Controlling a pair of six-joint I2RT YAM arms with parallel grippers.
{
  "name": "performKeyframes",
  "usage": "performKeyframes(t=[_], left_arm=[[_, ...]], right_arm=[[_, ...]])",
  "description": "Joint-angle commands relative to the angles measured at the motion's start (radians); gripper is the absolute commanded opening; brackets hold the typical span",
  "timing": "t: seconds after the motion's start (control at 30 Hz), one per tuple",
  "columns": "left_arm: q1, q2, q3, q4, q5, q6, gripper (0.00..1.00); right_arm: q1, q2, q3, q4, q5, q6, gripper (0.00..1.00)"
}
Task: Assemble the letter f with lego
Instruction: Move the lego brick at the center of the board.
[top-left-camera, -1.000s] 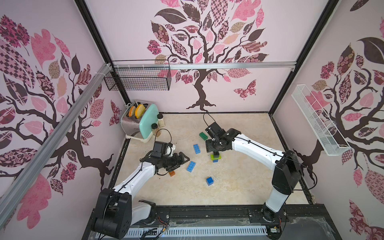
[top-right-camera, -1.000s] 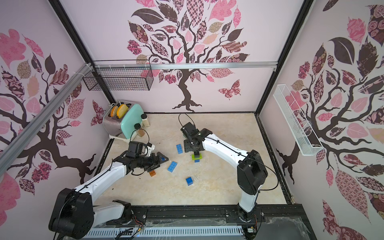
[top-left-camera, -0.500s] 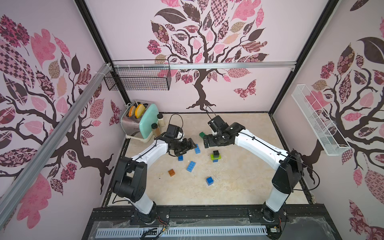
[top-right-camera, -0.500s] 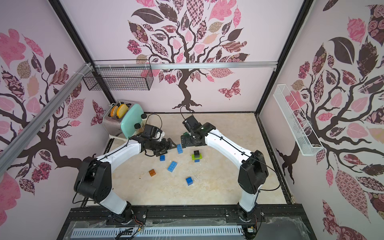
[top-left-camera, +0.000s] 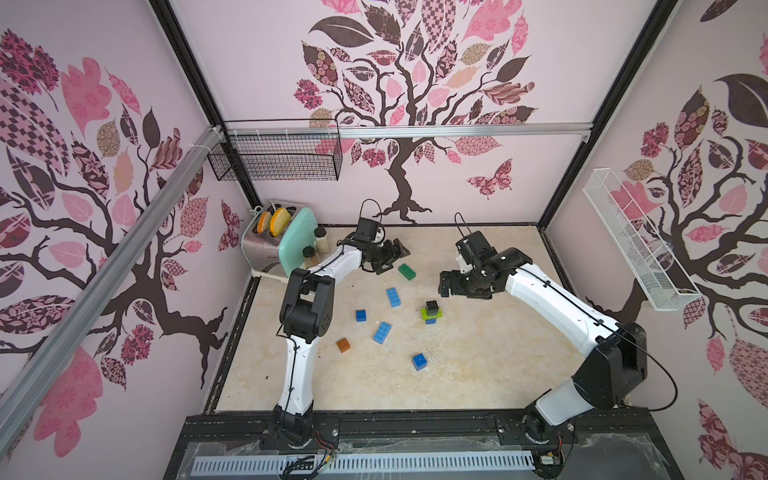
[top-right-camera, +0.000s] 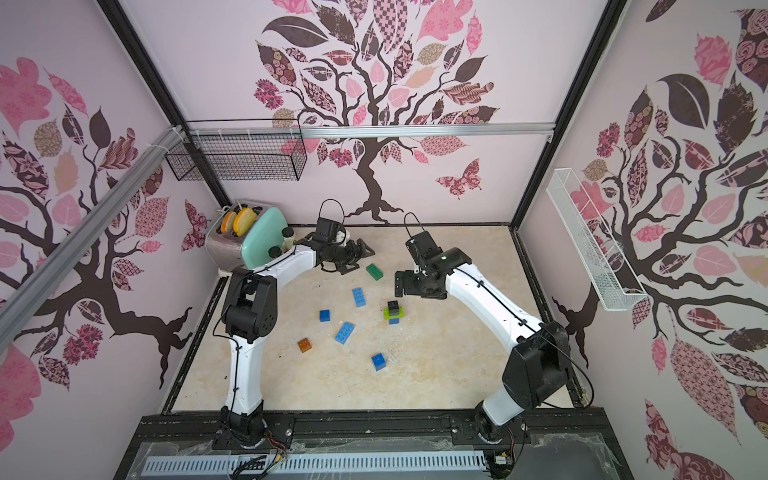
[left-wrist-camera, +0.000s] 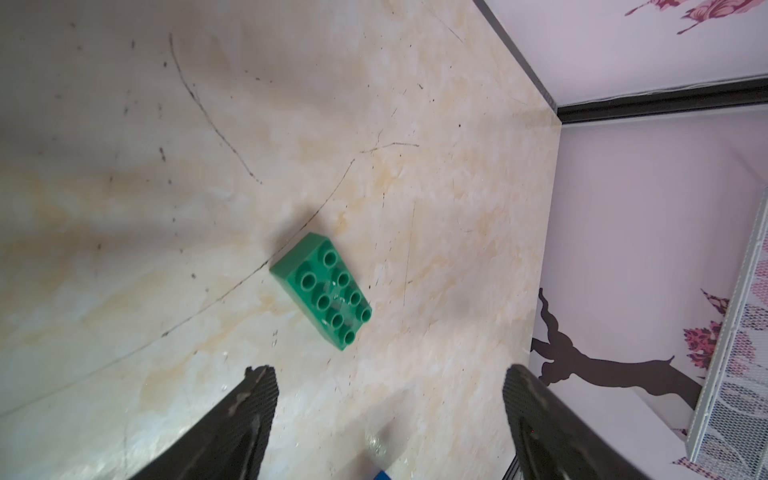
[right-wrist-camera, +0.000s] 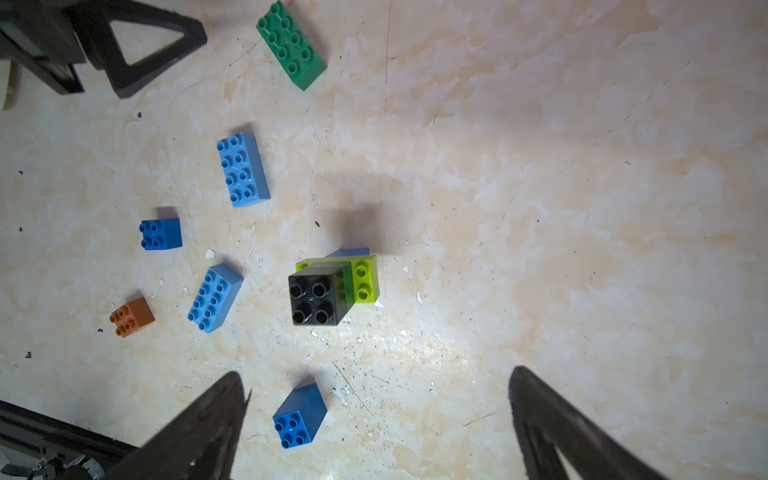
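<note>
1. Left fingers (left-wrist-camera: 249, 415) spread wide, gripping nothing. The dark green brick (left-wrist-camera: 322, 291) lies flat on the tabletop (left-wrist-camera: 124, 166) just ahead of them, untouched.
2. Right fingers (right-wrist-camera: 208, 424) gape too, empty, hovering near the stack (right-wrist-camera: 318, 301) without touching it: black on dark green on lime green on blue.
3. Only that stub is built, and there's no F shape yet.
4. Loose and apart: 2 light blue bricks (right-wrist-camera: 243, 170), 2 blue square bricks (right-wrist-camera: 160, 233), 1 brown brick (right-wrist-camera: 132, 316).
</note>
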Motion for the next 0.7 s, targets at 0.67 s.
performKeyframes(t=[0.67], left_arm=[[-0.003,0.200,0.107,0.225,0.180,-0.122,0.89]], right_arm=[[-0.099,-0.013,-0.013,-0.024,-0.094,-0.044,0.99]])
